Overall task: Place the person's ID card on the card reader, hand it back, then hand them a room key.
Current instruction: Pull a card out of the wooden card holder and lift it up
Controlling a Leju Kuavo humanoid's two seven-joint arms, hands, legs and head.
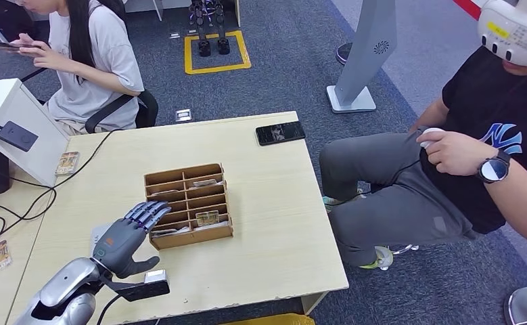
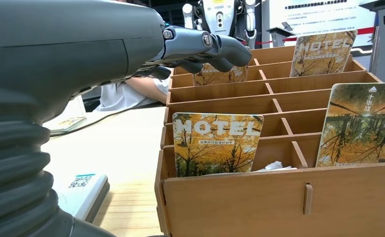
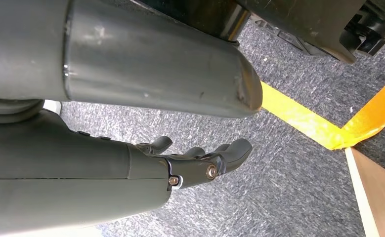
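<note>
Several room key cards [image 2: 217, 143] stand upright on their edges in the slots of the wooden organizer [image 1: 189, 205] near the middle of the surface [image 1: 267, 203], their printed faces turned toward the surface's near edge and their long axes running side to side along the slots. We see the left hand [image 1: 128, 233] at the organizer's left side with fingers spread over its left-hand slots, holding nothing. The right hand [image 3: 200, 158] hangs above the grey carpet [image 3: 279, 197] beside yellow floor tape [image 3: 319, 126], fingers loosely apart and empty.
</note>
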